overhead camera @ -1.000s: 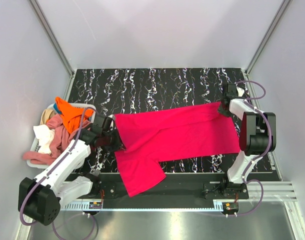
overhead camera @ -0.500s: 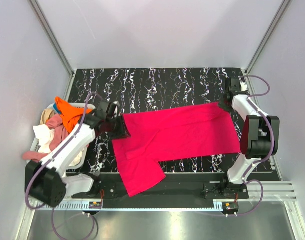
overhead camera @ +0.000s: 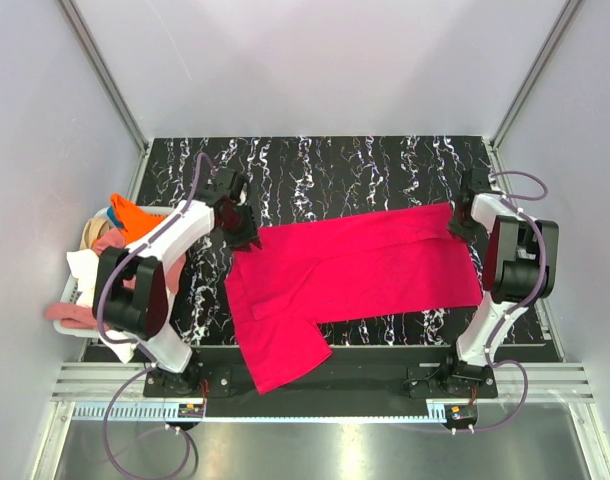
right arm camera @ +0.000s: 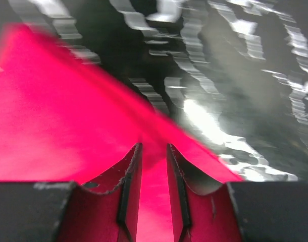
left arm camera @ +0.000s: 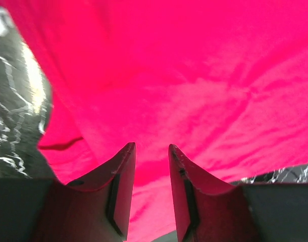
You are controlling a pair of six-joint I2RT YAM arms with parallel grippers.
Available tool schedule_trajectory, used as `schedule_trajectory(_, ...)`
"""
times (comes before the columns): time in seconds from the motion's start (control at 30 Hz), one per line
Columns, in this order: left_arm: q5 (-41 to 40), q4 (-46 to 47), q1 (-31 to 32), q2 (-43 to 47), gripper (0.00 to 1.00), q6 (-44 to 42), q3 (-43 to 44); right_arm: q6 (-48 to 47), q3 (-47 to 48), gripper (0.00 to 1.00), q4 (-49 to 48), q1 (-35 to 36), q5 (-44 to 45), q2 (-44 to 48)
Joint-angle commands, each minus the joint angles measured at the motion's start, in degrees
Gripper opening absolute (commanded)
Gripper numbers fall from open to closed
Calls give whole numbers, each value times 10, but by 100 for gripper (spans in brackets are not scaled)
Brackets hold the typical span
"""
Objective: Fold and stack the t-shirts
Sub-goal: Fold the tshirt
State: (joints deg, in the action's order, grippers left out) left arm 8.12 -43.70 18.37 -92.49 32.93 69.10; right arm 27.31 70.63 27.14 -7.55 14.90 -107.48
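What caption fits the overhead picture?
Left gripper and right gripper at opposite ends of a pinkish-red t-shirt spread on a marbled table, basket of shirts alongside.

A black, white-veined table carries one pinkish-red t-shirt, spread flat across its near half.

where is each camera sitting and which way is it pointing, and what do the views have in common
Top external: fixed above and behind the arms, looking down on the marbled table; both arms show, with the left gripper and right gripper at the red t-shirt's far corners.
Left wrist: on the left arm, looking past its parted fingers onto red cloth and table.
Right wrist: on the right arm, looking past its fingers at the shirt's corner and the table.
Shared: all three show the red t-shirt and the table.
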Motion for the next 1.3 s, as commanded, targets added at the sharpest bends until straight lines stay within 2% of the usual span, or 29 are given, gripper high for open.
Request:
schedule_trajectory(0.0, -7, 9, -25, -30, 37, -13, 50, 17, -13, 32, 23, -8, 56, 58)
schedule_trajectory(0.1, -13, 12, -34, -76, 37, -12, 81, 33, -15, 32, 23, -8, 52, 88)
schedule_trajectory(0.23, -32, 16, -34, -139, 36, -2, 108, 30, -6, 32, -20, -7, -32, 99)
schedule_trajectory(0.3, -43, 20, -34, -157, 36, 1, 118, 28, 7, 32, -28, -7, -69, 81)
schedule_trajectory(0.5, -70, 23, -35, -217, 35, 5, 150, 19, 63, 33, -32, -7, -109, -6)
schedule_trajectory(0.7, -79, 22, -35, -276, 35, 5, 206, 2, 151, 30, -31, -8, -78, -112)
schedule_trajectory(0.8, -93, 26, -32, -311, 35, -1, 250, 5, 226, 29, -7, -17, -66, -158)
schedule_trajectory(0.97, -65, 29, -24, -355, 35, -42, 364, -17, 334, 32, 35, -22, -44, -220)
schedule_trajectory(1.13, -22, -1, -32, -311, 39, -63, 423, -33, 386, 35, 67, -22, -59, -202)
schedule_trajectory(1.27, -7, -9, -38, -220, 45, -72, 374, 14, 362, 40, 82, 1, -138, -120)
